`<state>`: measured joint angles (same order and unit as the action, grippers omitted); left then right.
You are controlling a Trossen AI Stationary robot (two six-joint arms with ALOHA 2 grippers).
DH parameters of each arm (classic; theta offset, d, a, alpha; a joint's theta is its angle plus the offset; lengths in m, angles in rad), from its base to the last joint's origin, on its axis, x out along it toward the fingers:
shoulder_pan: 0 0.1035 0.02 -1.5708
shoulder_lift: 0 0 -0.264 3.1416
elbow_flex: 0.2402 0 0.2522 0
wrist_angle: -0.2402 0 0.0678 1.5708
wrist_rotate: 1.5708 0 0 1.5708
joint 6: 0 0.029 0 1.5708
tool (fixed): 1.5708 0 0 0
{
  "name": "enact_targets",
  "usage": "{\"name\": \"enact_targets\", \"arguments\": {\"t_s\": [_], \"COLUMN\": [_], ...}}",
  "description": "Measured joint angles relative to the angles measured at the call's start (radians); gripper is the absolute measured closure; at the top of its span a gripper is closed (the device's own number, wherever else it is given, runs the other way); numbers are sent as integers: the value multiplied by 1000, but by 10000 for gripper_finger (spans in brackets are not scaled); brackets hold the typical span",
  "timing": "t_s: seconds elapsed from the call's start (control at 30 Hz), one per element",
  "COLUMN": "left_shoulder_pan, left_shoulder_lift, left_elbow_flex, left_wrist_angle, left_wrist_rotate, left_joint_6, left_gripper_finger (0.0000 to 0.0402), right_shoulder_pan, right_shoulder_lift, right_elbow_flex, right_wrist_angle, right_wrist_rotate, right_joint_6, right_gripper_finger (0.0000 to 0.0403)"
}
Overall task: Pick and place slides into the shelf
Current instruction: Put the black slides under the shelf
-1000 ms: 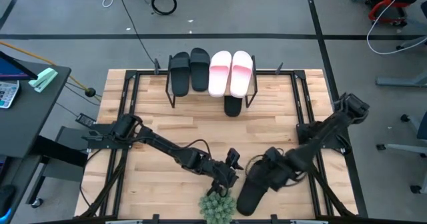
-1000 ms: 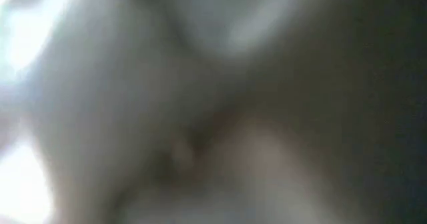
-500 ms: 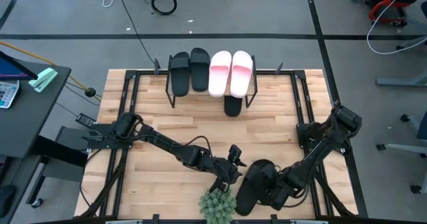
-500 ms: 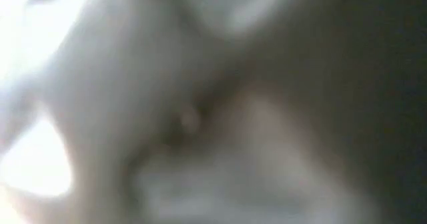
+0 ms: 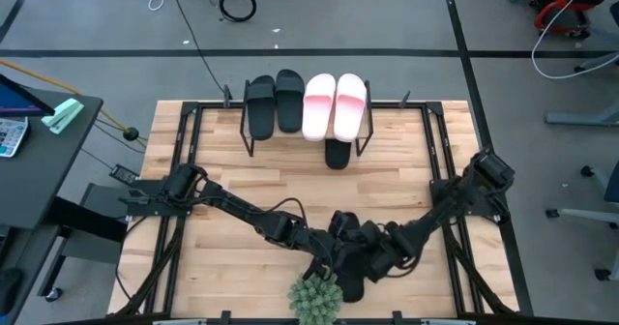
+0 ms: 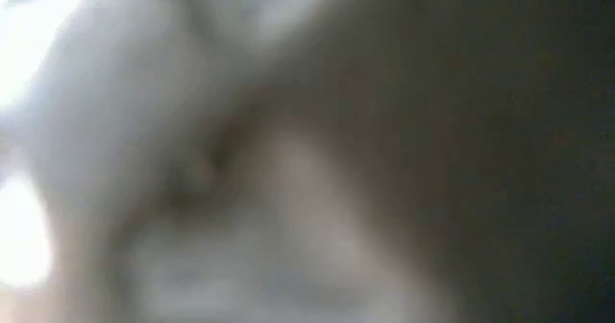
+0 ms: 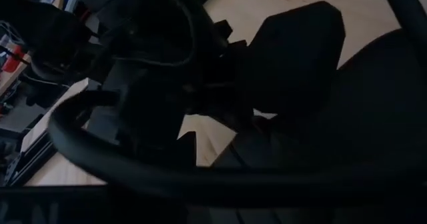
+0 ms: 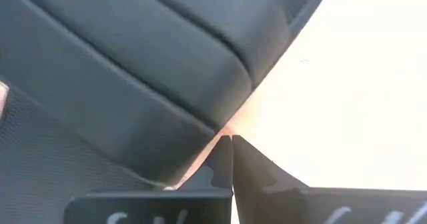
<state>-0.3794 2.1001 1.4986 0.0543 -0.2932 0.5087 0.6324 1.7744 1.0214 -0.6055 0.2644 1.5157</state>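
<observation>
One black slide (image 5: 352, 282) lies near the table's near edge, mostly hidden under both arms, beside the green plant (image 5: 315, 302). My right gripper (image 5: 368, 257) is shut at it; the right wrist view shows the wide strap (image 8: 153, 57) right before the tips (image 8: 230, 143). My left gripper (image 5: 340, 230) hovers at the slide's left side, and the slide (image 7: 347, 117) shows in the right and lower part of the left wrist view. On the shelf (image 5: 250, 143) rest two black slides (image 5: 274, 103) and two pink ones (image 5: 335, 104). Another black slide (image 5: 337, 155) lies beneath it. My right gripper has its shut fingertips (image 8: 225, 159) against the black slide where the strap's edge (image 8: 223, 121) meets the sole, coming low from the table's right. The slide lies on the table. Whether the tips press it or just reach it, I cannot tell.
The plant stands at the near edge, close to both grippers. Black rails (image 5: 184, 170) run along the table's left and right sides. Bare wood lies between the shelf and the arms. The low view is blocked by something blurred right at the lens.
My right gripper has swung toward the near edge and then toward the table's left, up to the left gripper. The black slide has slid left with it and turned, ending under both arms next to the plant.
</observation>
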Motion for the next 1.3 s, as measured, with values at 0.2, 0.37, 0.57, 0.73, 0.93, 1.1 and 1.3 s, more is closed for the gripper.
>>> {"name": "enact_targets", "arguments": {"t_s": [0.2,0.37,0.57,0.73,0.93,1.1,1.3], "left_shoulder_pan": [-10,-17,-16,-15,-15,-8,-2], "left_shoulder_lift": [0,0,0,0,0,0,0], "left_elbow_flex": [0,0,1,1,1,1,1], "left_wrist_angle": [-35,-102,-115,-119,-118,-118,-145], "left_wrist_rotate": [-5,-1,0,-1,0,1,-45], "left_joint_6": [-63,-106,-124,-131,-131,-131,-157], "left_gripper_finger": [198,202,198,202,200,199,207], "right_shoulder_pan": [-56,-14,105,162,106,39,-46], "right_shoulder_lift": [0,-22,-109,-147,-53,-13,-6], "right_elbow_flex": [-1,4,46,64,61,61,61], "right_wrist_angle": [-2,2,1,34,59,145,124], "right_wrist_rotate": [-7,-21,21,177,122,116,122], "right_joint_6": [-102,-77,8,7,-55,-176,-297], "right_gripper_finger": [403,403,403,403,403,403,403]}}
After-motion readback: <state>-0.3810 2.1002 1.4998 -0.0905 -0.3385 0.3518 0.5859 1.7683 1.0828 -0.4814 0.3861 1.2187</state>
